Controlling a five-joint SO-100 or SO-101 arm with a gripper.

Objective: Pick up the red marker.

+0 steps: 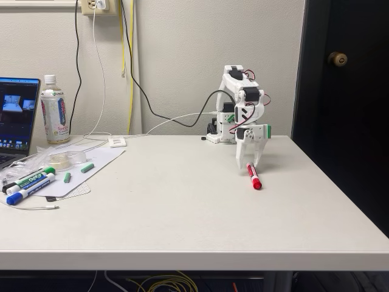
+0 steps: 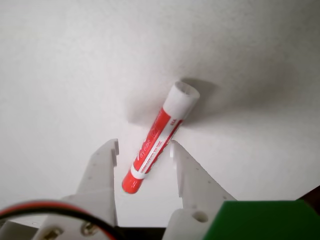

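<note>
Claw (image 2: 144, 150) spread, fingers straddling the red marker (image 2: 157, 137), no clear pinch; marker lies on white desk (image 1: 182, 201) right of centre in fixed view, below arm

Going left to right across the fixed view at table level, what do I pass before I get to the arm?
laptop → blue-capped marker → bottle → loose green cap → white adapter → gripper with the red marker at its tips.
</note>
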